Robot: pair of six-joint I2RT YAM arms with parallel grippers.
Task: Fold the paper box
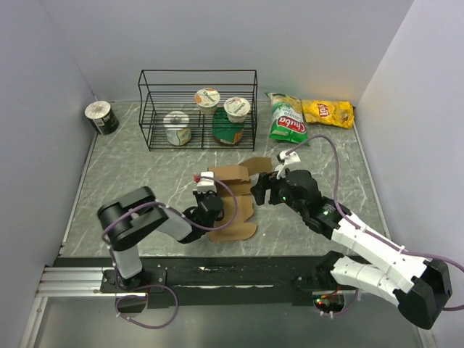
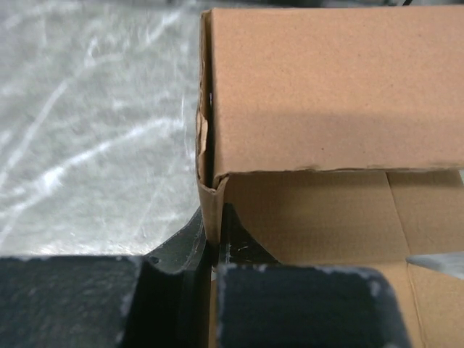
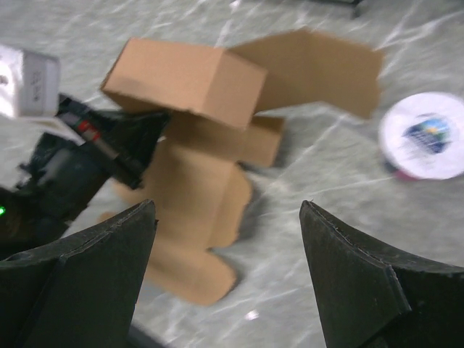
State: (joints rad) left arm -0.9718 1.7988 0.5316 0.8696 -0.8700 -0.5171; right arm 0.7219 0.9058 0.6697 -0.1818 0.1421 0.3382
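Half-folded brown paper box (image 1: 238, 217) mid-table, in front of the wire rack (image 1: 174, 94), left gripper (image 1: 214, 201) pinched tight on one raised side wall, right gripper (image 1: 259, 187) spread wide, holding nothing, just beside the box's right flap.

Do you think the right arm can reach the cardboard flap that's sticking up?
Probably yes. The right gripper is open and faces the paper box, with nothing between it and the raised flap. The left gripper pinches the opposite side.

The green snack bag (image 1: 287, 119) reads roughly "Chuba"; other labels are illegible.
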